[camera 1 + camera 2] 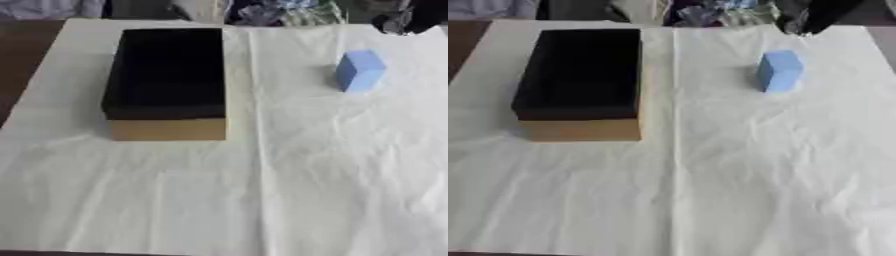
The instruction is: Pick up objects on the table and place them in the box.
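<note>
An open box [166, 127] with tan sides and a black inside stands left of the middle on the white cloth. A light blue block [360, 69] stands upright on the cloth to the right of the box, well apart from it. My right hand [808, 15] shows as a dark shape at the table's far edge, beyond the block and not touching it. The left hand does not show in either view.
A white creased cloth [289, 190] covers the table, with brown tabletop [22, 55] bare at the far left. Crumpled bags and other clutter [719, 12] lie beyond the far edge.
</note>
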`<action>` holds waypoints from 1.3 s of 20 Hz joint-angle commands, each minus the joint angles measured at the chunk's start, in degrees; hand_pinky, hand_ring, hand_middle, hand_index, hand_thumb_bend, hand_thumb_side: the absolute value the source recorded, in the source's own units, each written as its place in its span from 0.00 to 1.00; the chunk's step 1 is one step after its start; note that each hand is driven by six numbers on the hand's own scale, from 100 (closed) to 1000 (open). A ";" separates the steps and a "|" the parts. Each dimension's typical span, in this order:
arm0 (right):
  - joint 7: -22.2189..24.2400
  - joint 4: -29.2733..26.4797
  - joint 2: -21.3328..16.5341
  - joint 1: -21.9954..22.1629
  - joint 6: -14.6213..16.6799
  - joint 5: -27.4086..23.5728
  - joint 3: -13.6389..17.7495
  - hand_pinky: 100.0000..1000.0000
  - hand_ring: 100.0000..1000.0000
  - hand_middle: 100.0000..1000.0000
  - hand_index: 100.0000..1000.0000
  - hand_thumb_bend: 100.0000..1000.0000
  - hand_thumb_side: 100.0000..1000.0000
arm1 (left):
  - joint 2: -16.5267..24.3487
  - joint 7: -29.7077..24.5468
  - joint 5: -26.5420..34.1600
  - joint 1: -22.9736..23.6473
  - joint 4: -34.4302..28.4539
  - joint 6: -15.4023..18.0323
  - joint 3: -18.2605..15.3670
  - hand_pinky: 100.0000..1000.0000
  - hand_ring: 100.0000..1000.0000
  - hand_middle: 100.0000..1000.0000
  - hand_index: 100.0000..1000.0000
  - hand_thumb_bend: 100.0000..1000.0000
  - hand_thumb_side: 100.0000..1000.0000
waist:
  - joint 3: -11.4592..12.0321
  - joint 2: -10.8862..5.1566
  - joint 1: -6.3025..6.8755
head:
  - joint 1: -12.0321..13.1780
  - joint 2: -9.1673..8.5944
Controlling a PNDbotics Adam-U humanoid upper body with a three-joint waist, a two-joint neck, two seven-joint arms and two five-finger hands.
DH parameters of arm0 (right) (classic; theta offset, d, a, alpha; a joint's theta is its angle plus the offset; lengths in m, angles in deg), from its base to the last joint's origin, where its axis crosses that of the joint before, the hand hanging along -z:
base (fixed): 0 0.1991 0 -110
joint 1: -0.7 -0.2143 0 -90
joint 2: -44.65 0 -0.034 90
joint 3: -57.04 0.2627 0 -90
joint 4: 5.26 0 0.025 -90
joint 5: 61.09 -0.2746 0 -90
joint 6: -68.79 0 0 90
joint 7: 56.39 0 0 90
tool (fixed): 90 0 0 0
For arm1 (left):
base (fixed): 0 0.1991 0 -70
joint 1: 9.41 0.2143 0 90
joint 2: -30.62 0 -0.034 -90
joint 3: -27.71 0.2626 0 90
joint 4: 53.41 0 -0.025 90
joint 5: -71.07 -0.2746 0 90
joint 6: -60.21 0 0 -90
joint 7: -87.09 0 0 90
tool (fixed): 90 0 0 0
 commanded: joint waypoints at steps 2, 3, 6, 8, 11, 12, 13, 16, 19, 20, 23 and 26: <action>2.25 1.87 -1.42 -1.08 0.03 1.74 -0.92 0.98 0.99 0.94 1.00 0.30 0.06 | 1.07 -0.21 -0.12 -0.25 -1.07 0.02 -0.02 1.00 0.55 0.66 0.85 0.00 0.64 | 0.05 -0.84 -0.05 | -0.14 -0.69; 2.28 2.38 -1.45 -1.05 0.33 2.14 -1.33 0.98 0.99 0.95 1.00 0.31 0.06 | 1.07 -0.23 -0.11 -0.27 -1.07 0.00 0.00 1.00 0.55 0.66 0.85 0.00 0.64 | 0.05 -0.84 -0.07 | -0.13 -0.74; 2.31 4.06 -1.56 -1.05 1.32 4.04 -2.72 1.00 1.00 0.98 1.00 0.37 0.07 | 1.09 -0.33 -0.09 -0.30 -1.07 -0.05 0.06 1.00 0.55 0.66 0.85 0.00 0.63 | 0.05 -0.85 -0.09 | -0.18 -0.88; 2.31 5.27 -1.42 -1.25 2.07 5.38 -3.56 1.00 1.00 0.99 1.00 0.42 0.05 | 1.07 -0.43 -0.08 -0.30 -1.07 -0.09 0.10 1.00 0.55 0.66 0.85 0.00 0.63 | 0.09 -0.85 -0.09 | -0.20 -0.94; 2.31 6.85 -1.25 -1.62 3.09 6.89 -4.81 1.00 1.00 1.00 1.00 0.42 0.04 | 1.07 -0.57 -0.08 -0.28 -1.07 -0.15 0.13 1.00 0.55 0.66 0.85 0.00 0.63 | 0.16 -0.85 -0.09 | -0.23 -0.94; 2.31 7.41 -1.16 -1.77 3.40 7.29 -5.24 1.00 1.00 1.00 1.00 0.44 0.04 | 1.07 -0.62 -0.09 -0.28 -1.07 -0.16 0.14 1.00 0.55 0.66 0.85 0.00 0.63 | 0.18 -0.86 -0.10 | -0.24 -0.94; 2.31 7.99 -1.11 -1.91 3.71 7.71 -5.68 1.00 1.00 1.00 1.00 0.46 0.03 | 1.07 -0.67 -0.10 -0.27 -1.07 -0.17 0.15 1.00 0.55 0.66 0.85 0.00 0.63 | 0.20 -0.85 -0.11 | -0.24 -0.97; 2.31 9.56 -0.88 -2.35 4.88 9.05 -6.95 1.00 1.00 1.00 1.00 0.49 0.00 | 1.06 -0.77 -0.10 -0.27 -1.07 -0.21 0.15 1.00 0.55 0.66 0.85 0.00 0.63 | 0.19 -0.81 -0.16 | -0.23 -1.07; 2.31 11.13 -0.41 -3.03 5.99 9.77 -8.13 1.00 1.00 1.00 1.00 0.49 0.00 | 1.02 -0.94 -0.13 -0.27 -1.07 -0.29 0.21 1.00 0.55 0.66 0.85 0.00 0.62 | 0.15 -0.72 -0.21 | -0.27 -1.14; 2.31 11.72 -0.17 -3.37 6.30 9.98 -8.45 1.00 1.00 1.00 1.00 0.49 0.00 | 1.00 -0.99 -0.15 -0.25 -1.07 -0.32 0.21 1.00 0.55 0.66 0.85 0.00 0.62 | 0.17 -0.69 -0.22 | -0.30 -1.15; 2.31 13.65 0.68 -4.34 6.89 10.38 -9.20 1.00 1.00 1.00 1.00 0.46 0.00 | 0.93 -1.14 -0.21 -0.21 -1.07 -0.41 0.21 1.00 0.55 0.66 0.85 0.00 0.62 | 0.29 -0.58 -0.23 | -0.34 -1.21; 2.31 15.97 1.73 -5.31 7.24 10.97 -10.02 1.00 1.00 1.00 1.00 0.45 0.00 | 0.83 -1.22 -0.26 -0.20 -1.07 -0.47 0.20 1.00 0.55 0.66 0.85 0.00 0.62 | 0.40 -0.41 -0.22 | -0.39 -1.32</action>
